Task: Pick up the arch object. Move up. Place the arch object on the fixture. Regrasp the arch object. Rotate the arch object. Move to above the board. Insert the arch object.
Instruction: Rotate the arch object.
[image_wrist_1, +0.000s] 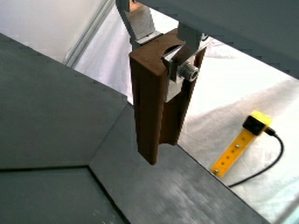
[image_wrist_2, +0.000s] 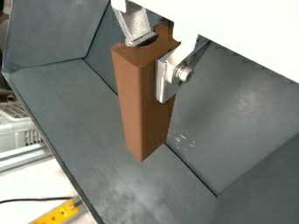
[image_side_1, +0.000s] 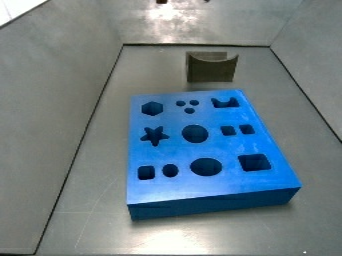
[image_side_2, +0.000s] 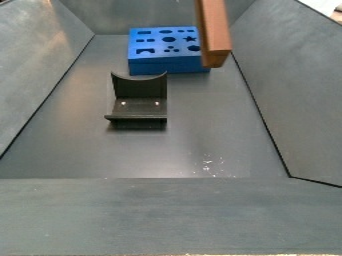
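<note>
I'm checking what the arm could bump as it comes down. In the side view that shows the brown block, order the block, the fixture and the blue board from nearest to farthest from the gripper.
The gripper itself is cut off above that side view, but it clamps the block's top.
1. Arch block: held, tilted in the air.
2. Fixture: on the floor, behind the block.
3. Blue board: on the floor, beyond the fixture.

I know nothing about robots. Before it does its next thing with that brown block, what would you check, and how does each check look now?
1. Brown block gripped between the end effector fingers near its top: ok.
2. Block clear of the floor: ok.
3. Fixture bare, nothing on it: ok.
4. Blue board flat, cutouts unblocked: ok.
5. Block lined up over the fixture: not ok; in a side view it hangs on the fixture's other side, away from the board.
6. Grip firm enough: cannot tell.
</note>
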